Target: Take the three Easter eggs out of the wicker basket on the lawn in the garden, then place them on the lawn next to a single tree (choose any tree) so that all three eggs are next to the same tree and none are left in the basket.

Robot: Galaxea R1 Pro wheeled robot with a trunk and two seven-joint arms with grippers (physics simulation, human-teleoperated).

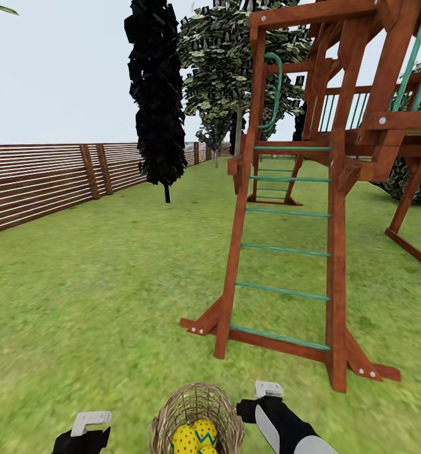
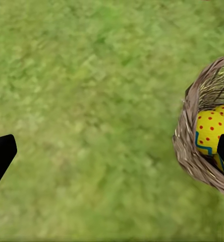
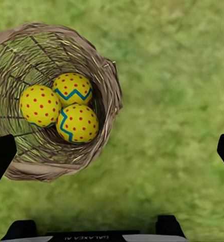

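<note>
The wicker basket (image 1: 196, 410) stands on the lawn (image 1: 109, 284) right below me, between my two arms. Three yellow Easter eggs with red dots and blue zigzags lie inside it: one (image 3: 40, 105), a second (image 3: 72, 88) and a third (image 3: 77, 123), all touching. My right gripper (image 3: 113, 151) hangs open above the grass beside the basket's rim (image 3: 111, 85). On the basket's other side my left gripper (image 2: 113, 154) is also open over bare grass, with the basket (image 2: 190, 151) and an egg (image 2: 210, 132) near one fingertip. A tree (image 1: 235, 69) with a pale trunk stands far ahead.
A wooden play frame with a green-runged ladder (image 1: 286, 252) stands close ahead on the right, its feet reaching onto the grass. An all-black tree (image 1: 156, 94) and a brown slat fence (image 1: 46, 183) lie to the left. Open grass stretches ahead on the left.
</note>
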